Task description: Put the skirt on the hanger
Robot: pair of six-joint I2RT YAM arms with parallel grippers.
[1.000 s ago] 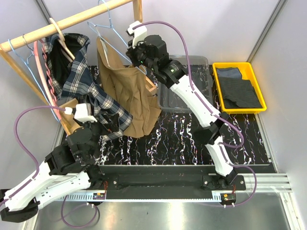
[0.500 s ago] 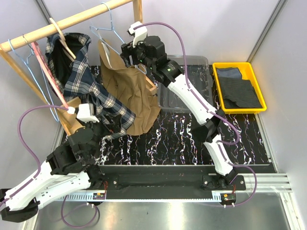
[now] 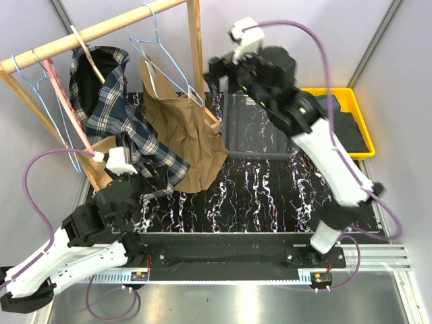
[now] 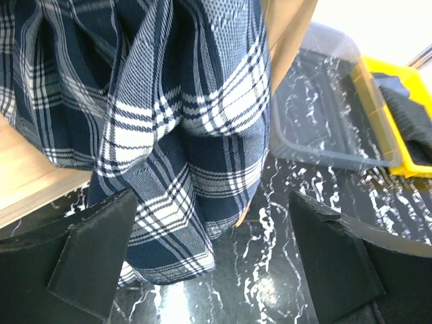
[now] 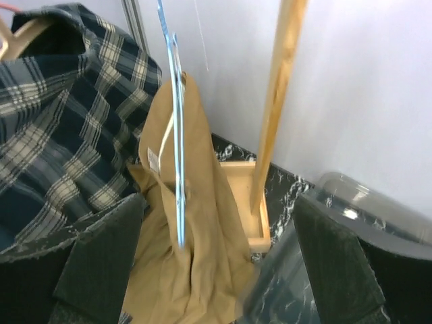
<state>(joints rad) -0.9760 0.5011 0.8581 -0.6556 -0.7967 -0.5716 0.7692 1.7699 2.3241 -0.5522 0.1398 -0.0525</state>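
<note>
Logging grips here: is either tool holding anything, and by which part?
Nothing is held. The right tool is open, clear of the skirt on the hanger; the left tool is open too.

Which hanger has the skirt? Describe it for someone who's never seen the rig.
Find the wooden clothes rail at back left and follow it to its right upright post. Just left of that post hangs the thin light-blue wire hanger, carrying the tan-brown cloth skirt; the garment beside it is a dark blue-and-white plaid shirt.
</note>
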